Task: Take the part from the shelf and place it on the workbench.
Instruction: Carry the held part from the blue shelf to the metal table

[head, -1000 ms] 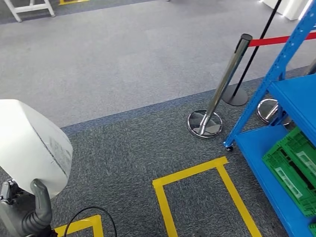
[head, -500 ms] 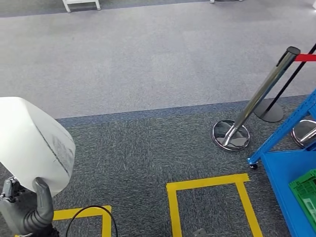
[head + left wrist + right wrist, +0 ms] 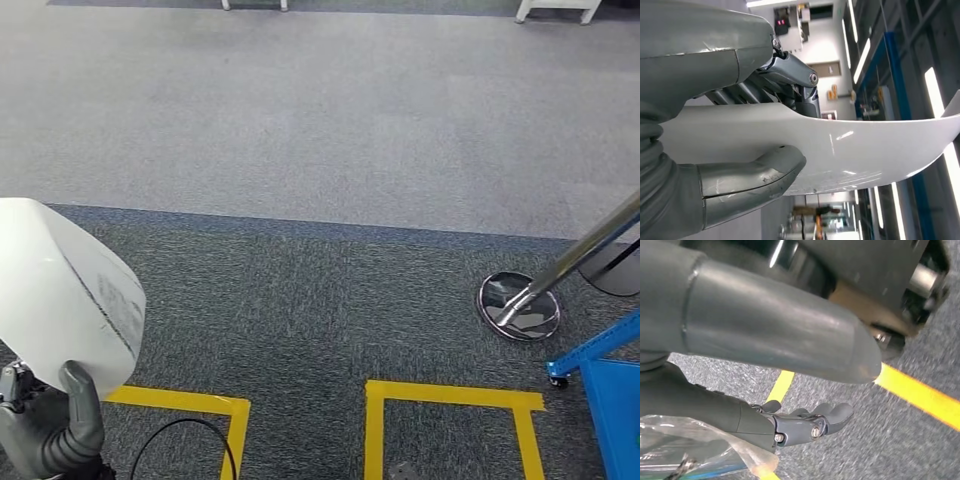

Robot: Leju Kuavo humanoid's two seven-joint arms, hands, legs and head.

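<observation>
Nearest the body, the left hand clamps the white curved part, thumb on one face and the darker fingers on the other, so the thin shell is pinched through its thickness near one edge and stands up and outward. That grip looks chosen to keep the broad face clear of the robot's torso while it walks. The right hand hangs low over the carpet with its fingers loosely extended and apart; a scrap of clear plastic film lies near it, though whether the hand touches it I cannot tell. On the floor just ahead are yellow tape squares, apparently standing marks. Further right, the chrome barrier post leans on its round base beside the blue shelf corner. The workbench is not yet reached.
</observation>
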